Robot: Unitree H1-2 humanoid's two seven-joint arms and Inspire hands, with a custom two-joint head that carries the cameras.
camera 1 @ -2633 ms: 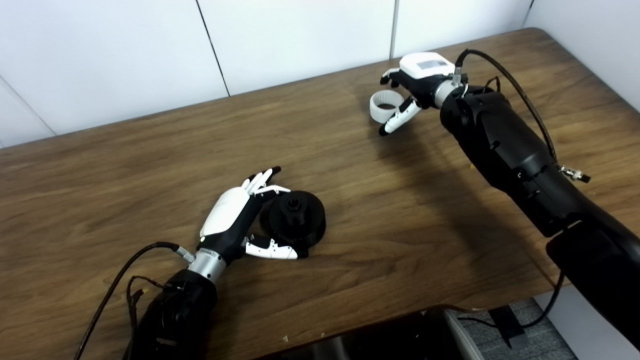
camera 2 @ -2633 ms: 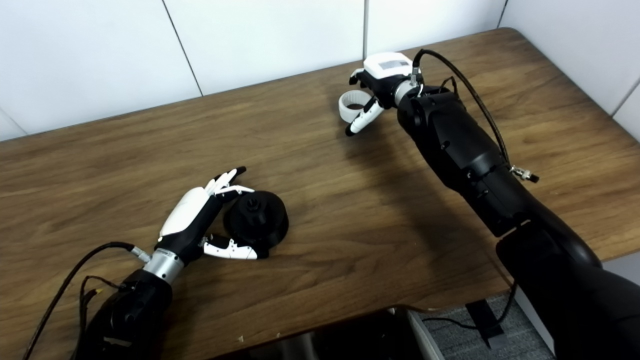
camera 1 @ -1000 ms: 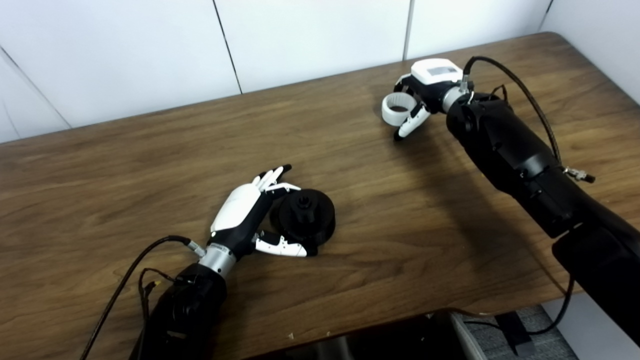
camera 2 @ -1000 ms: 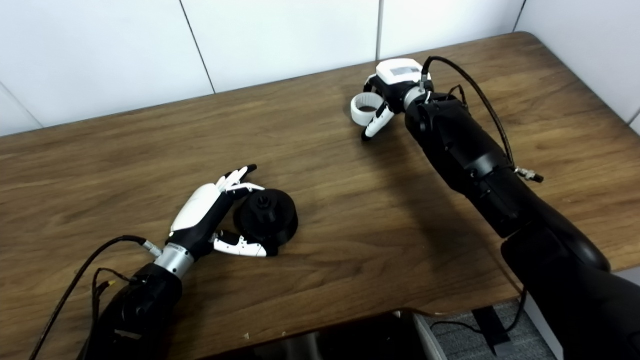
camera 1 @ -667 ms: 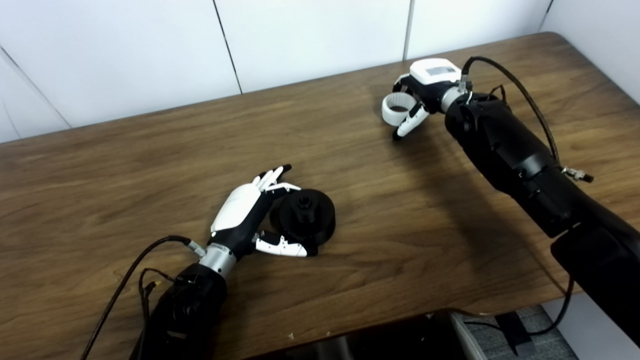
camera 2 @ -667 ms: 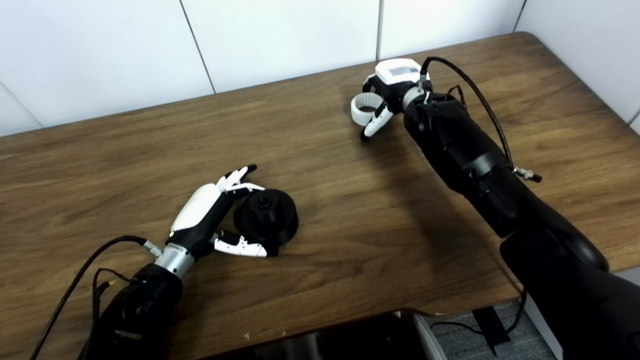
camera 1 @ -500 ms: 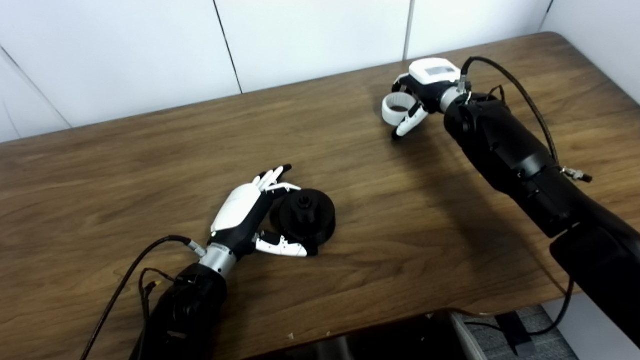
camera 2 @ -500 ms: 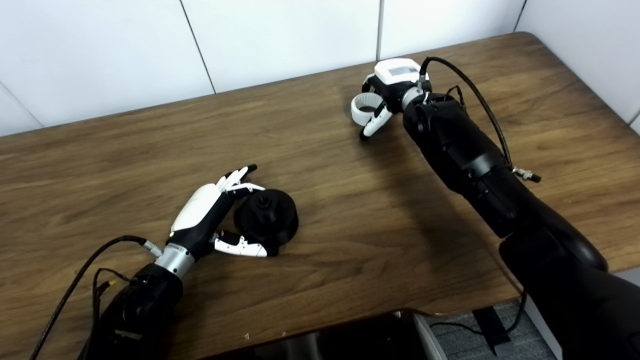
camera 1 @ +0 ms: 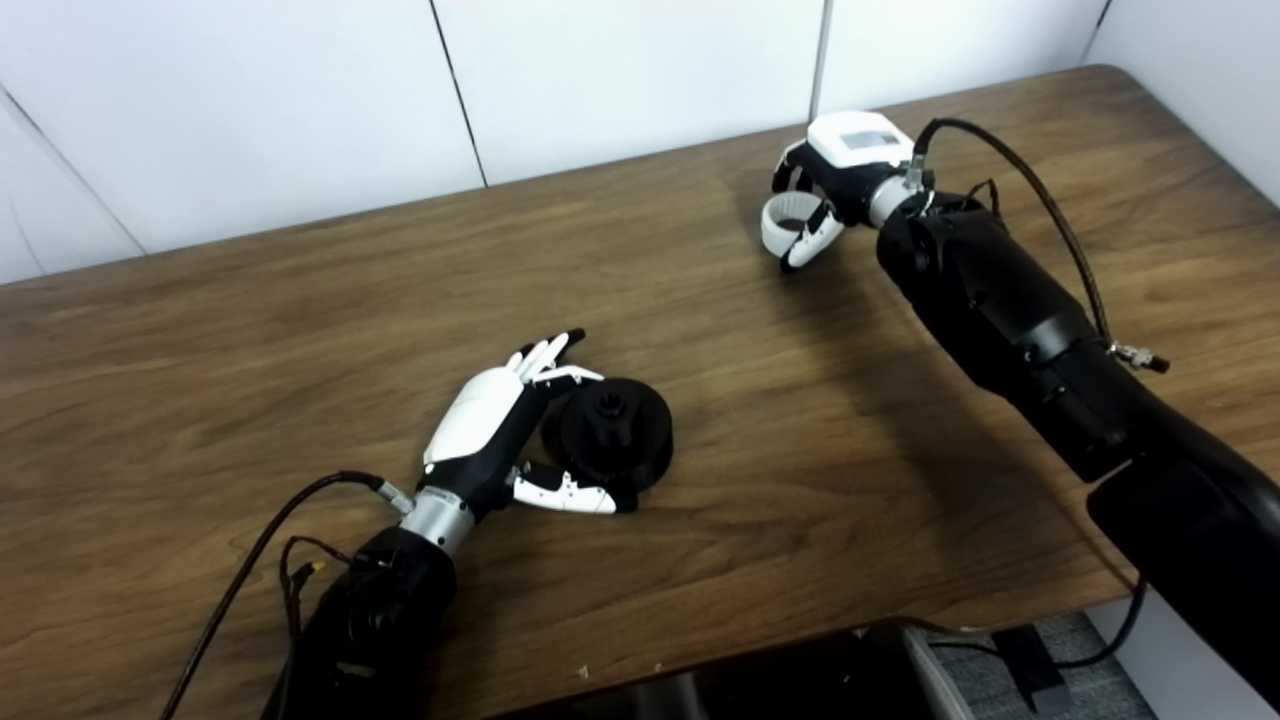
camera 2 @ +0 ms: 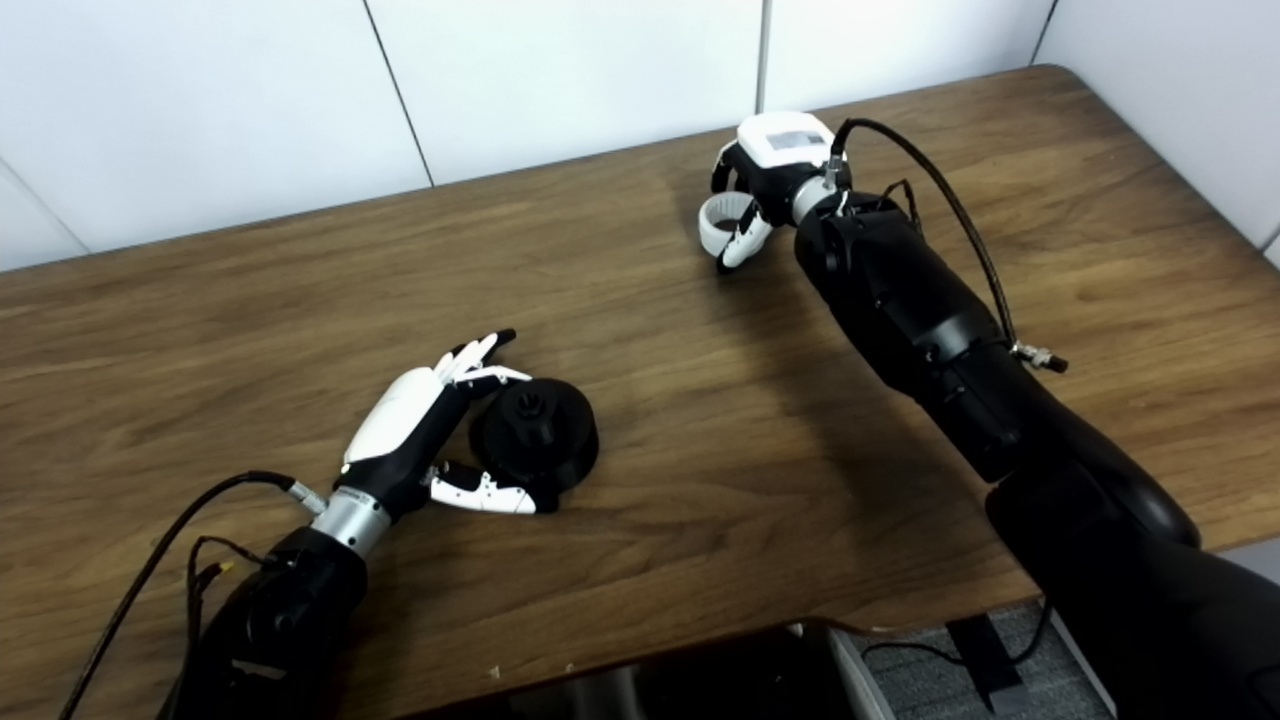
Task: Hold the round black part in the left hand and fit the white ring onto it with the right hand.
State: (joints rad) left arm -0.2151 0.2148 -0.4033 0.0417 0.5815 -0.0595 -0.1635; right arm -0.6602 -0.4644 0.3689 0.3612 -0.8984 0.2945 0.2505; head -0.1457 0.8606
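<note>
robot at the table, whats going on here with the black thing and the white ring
A two-handed assembly is just starting. The left hand is cupped open against the round black part, which sits on the table, not gripped or lifted. Across the table, the right hand has its fingers curled on the white ring and appears to have it in its grasp. The two parts are far apart, so nothing is fitted yet.

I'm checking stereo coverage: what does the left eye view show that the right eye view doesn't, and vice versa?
Wider in the left eye view: a white strip beside the grey floor, under the right arm. Only the right eye view: the brown wooden table reaching its near edge beyond that arm. Both: the left hand open beside the round black part, and the right hand shut on the white ring.
</note>
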